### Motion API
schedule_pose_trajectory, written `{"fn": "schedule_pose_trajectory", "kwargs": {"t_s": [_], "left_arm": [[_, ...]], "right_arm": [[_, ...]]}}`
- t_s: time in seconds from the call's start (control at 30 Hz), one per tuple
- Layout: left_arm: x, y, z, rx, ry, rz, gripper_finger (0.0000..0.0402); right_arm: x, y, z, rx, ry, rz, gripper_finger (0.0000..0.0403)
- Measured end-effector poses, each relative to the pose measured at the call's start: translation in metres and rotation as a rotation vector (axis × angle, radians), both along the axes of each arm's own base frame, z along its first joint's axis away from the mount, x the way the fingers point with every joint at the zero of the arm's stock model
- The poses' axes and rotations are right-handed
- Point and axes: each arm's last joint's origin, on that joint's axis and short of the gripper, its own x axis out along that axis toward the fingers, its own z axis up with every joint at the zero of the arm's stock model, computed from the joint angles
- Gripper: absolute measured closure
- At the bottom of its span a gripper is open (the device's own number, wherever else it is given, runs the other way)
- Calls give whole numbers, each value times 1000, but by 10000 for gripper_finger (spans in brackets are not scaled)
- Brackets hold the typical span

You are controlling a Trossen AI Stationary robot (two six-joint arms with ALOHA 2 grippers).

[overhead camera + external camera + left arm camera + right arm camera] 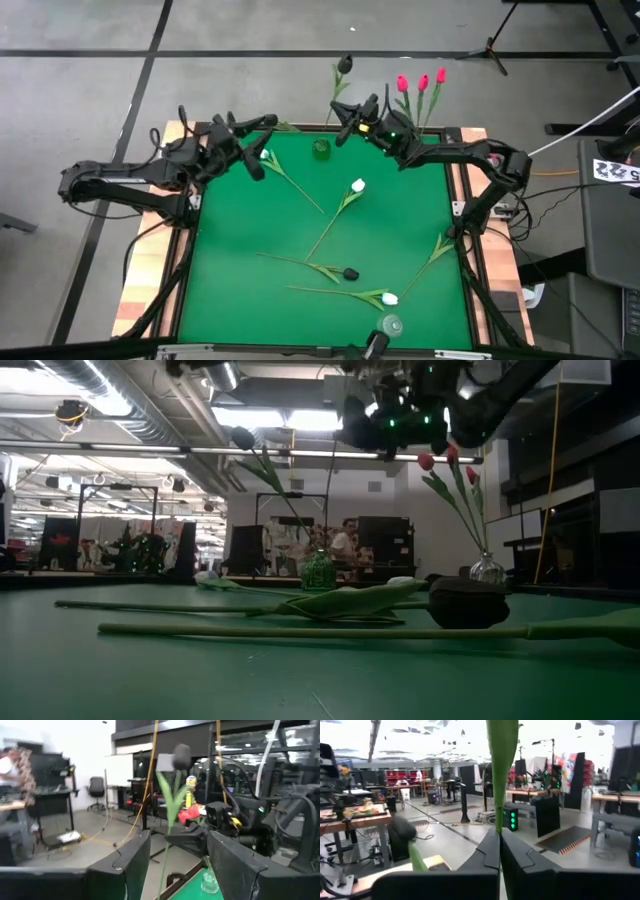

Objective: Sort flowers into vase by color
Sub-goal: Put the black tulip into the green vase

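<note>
The right gripper hangs over the far edge of the green-covered surface, and its fingers are clenched tight on the thin green stem of a black-headed artificial tulip, the stem rising straight out of the seam between the two dark fingers while the dark head stands beyond the surface's far edge. Just below it on the far edge sits a small green glass vase, and off toward the far right corner a clear glass vase carries three red-pink tulips upright. The left gripper hovers at the far left of the surface, fingers spread apart with nothing between them, and a white-headed tulip lies on the green just beside it. Still loose on the surface: another white tulip near the middle, a black-headed tulip lying flat toward the near side, and a third white tulip just beyond it near the front edge, well apart from both sets of fingers. A small clear glass vase sits at the near edge.
</note>
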Motion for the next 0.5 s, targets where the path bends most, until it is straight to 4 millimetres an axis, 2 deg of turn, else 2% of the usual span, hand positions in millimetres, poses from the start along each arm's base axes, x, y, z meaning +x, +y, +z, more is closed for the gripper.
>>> {"fn": "schedule_pose_trajectory", "kwargs": {"t_s": [0.27,0.5], "left_arm": [[1,4,-13,-36,4,17,207],[0,7,-13,-22,19,34,208]], "right_arm": [[8,-11,-38,90,0,-1,403],[11,-12,-47,105,26,0,403]]}}
